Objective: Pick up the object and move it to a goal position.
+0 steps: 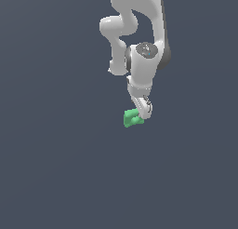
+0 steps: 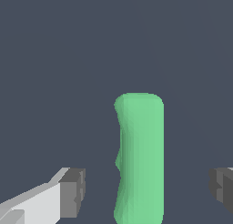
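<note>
Gripper (image 2: pixel 145 191) wide open, straddling the green block (image 2: pixel 140 157); both pads (image 2: pixel 73 191) clear of it, nothing grasped. Arm (image 1: pixel 139 60) directly above.

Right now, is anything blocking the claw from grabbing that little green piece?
Nothing visible does. The small bright green matte blocky piece sits in the open gap of the claw, with bare space between it and each grey fingertip.

Even, flat simulator lighting; no cast shadows or glare. Both renders are low-resolution, with soft, slightly jagged edges.
</note>
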### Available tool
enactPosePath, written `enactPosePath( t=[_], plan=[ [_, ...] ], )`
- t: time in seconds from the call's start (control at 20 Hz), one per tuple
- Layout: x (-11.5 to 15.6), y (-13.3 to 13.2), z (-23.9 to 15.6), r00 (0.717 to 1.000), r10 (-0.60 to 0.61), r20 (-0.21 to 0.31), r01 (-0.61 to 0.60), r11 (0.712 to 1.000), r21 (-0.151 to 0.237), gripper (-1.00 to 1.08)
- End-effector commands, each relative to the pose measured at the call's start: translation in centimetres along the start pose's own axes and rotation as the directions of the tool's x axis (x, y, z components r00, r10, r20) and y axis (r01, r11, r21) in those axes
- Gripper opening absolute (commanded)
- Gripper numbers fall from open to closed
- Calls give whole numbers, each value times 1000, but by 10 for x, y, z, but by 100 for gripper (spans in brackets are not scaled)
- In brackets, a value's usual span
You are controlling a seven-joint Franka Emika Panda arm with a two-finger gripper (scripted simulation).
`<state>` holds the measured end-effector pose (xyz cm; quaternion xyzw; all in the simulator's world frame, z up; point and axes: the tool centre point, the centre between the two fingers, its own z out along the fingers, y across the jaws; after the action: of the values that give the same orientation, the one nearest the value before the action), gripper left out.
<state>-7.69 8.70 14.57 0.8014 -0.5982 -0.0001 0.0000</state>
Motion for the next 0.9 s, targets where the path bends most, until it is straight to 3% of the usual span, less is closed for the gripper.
enactPosePath(
  t=[0.0,0.8,0.85],
  plan=[
    [0,0,1,1000,0,0,0,1000,0,100],
    [0,0,50,1000,4,0,-4,1000,0,100],
    [0,0,50,1000,4,0,-4,1000,0,-100]
  ],
)
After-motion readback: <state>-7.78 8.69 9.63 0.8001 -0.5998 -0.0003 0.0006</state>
